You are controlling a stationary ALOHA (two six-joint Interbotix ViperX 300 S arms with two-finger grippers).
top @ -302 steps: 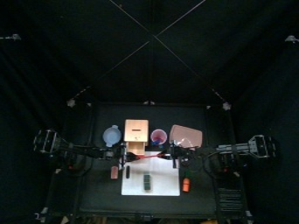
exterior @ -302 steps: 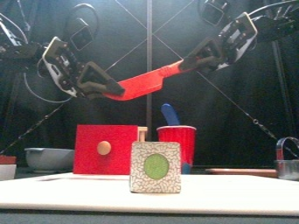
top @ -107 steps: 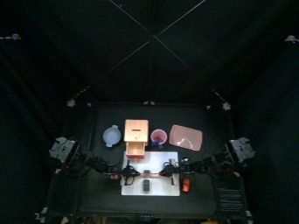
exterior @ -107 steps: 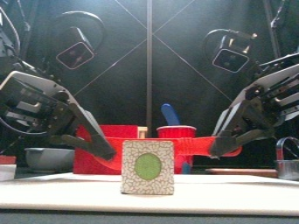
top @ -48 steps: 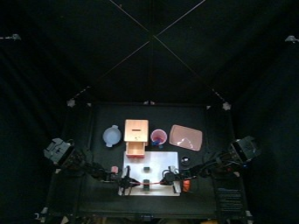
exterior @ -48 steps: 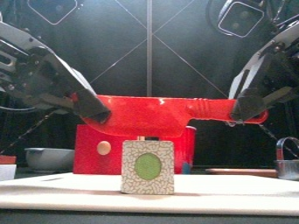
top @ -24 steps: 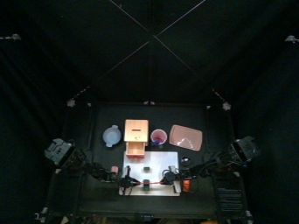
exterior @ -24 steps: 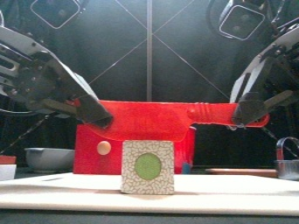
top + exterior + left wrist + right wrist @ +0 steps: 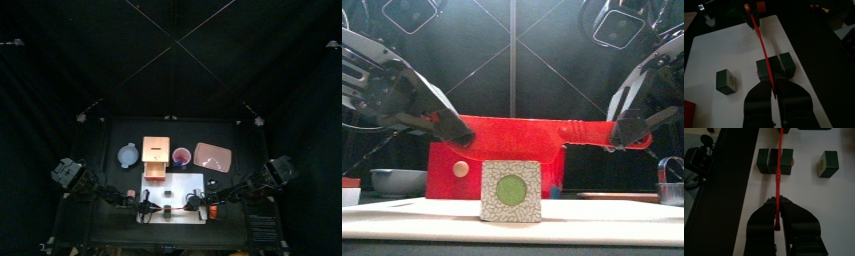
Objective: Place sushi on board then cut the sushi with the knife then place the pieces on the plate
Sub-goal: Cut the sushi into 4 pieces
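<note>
Both grippers hold a red toy knife (image 9: 516, 130) level above the white board (image 9: 422, 222). My left gripper (image 9: 460, 135) is shut on the blade tip and my right gripper (image 9: 625, 135) on the handle. Beneath it stands the sushi roll (image 9: 512, 190), its white end with a green centre facing front. In the left wrist view the knife (image 9: 761, 45) runs over three joined dark blocks (image 9: 774, 65), while a single piece (image 9: 727, 81) lies apart. The right wrist view shows the same blocks (image 9: 774, 159) and the single piece (image 9: 826, 163).
Behind the board stand the wooden box with its red drawer front (image 9: 156, 152), a red cup (image 9: 181, 155), a blue-grey bowl (image 9: 128, 154) at the left and the pink tray (image 9: 213, 155) at the right. A metal cutter (image 9: 672, 185) sits at the far right.
The arms brought the knife down from high up and forward over the sushi. In the last second it sank only slightly, still level, both grips unchanged.
</note>
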